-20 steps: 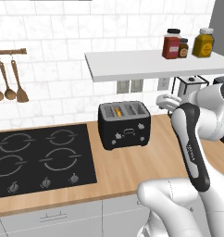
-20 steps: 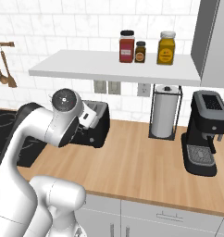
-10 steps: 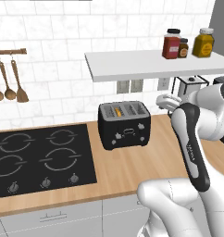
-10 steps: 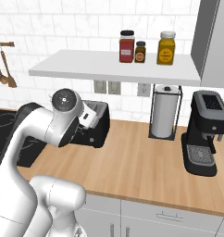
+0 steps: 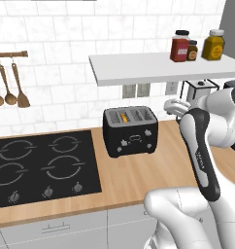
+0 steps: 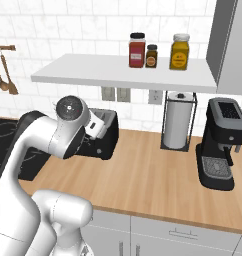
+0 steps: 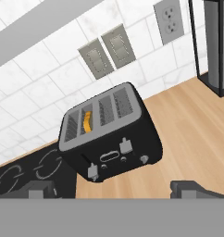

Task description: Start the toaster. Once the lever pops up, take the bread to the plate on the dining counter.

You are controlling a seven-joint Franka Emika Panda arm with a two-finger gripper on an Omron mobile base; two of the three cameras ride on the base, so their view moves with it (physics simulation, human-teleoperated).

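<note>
Hob (image 5: pixel 39 165) at left. Toaster (image 5: pixel 130 130) upright on counter (image 5: pixel 139 177) beside it, near the wall; bread (image 7: pixel 87 121) down in a left slot, orange crust showing. End effector (image 7: pixel 114 189) above-right of toaster, fingers spread wide, gripping nothing.

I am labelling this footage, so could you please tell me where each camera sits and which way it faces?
Left base view: behind the arm, to its left, facing the toaster and hob; the arm rises lower right.
Right base view: behind, to its right, facing the counter, paper towel roll and coffee machine; the arm rises lower left.
Hand view: on the hand, looking down at the toaster with bread in a slot; open jaws' tips at bottom.
All share the toaster.
</note>
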